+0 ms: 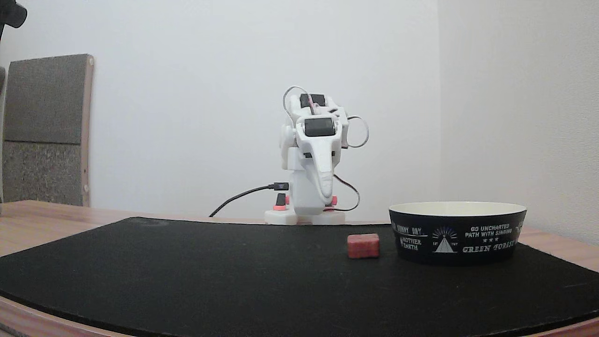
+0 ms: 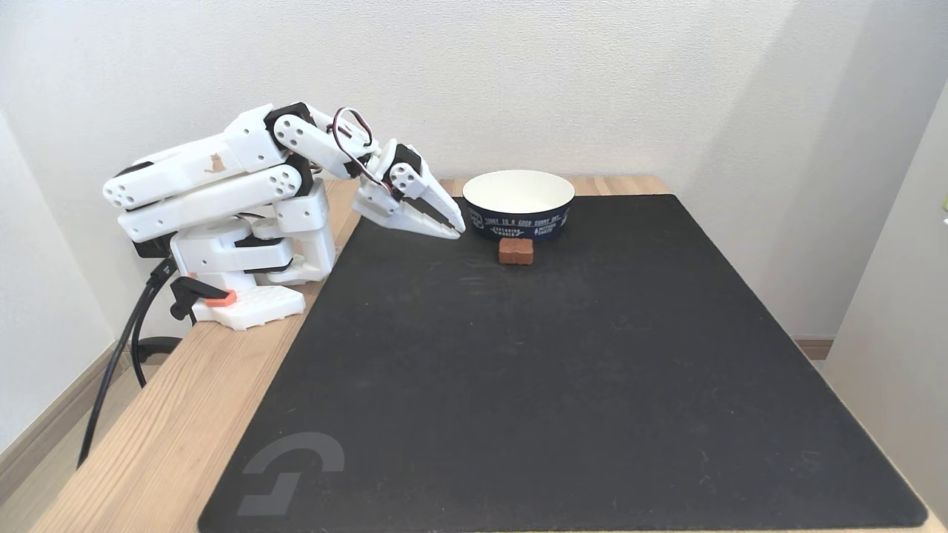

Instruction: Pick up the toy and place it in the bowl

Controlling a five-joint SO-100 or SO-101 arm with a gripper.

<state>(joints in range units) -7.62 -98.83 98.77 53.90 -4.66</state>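
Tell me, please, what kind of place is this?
Probably a room in a home, used as a hobby robot desk: a wooden table against plain white walls, a black desk mat, and a small white arm clamped at the table's edge.

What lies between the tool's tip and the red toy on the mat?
Nothing: in a fixed view, only bare black mat separates the tool from the toy. The bowl stands just behind that stretch, not in it.
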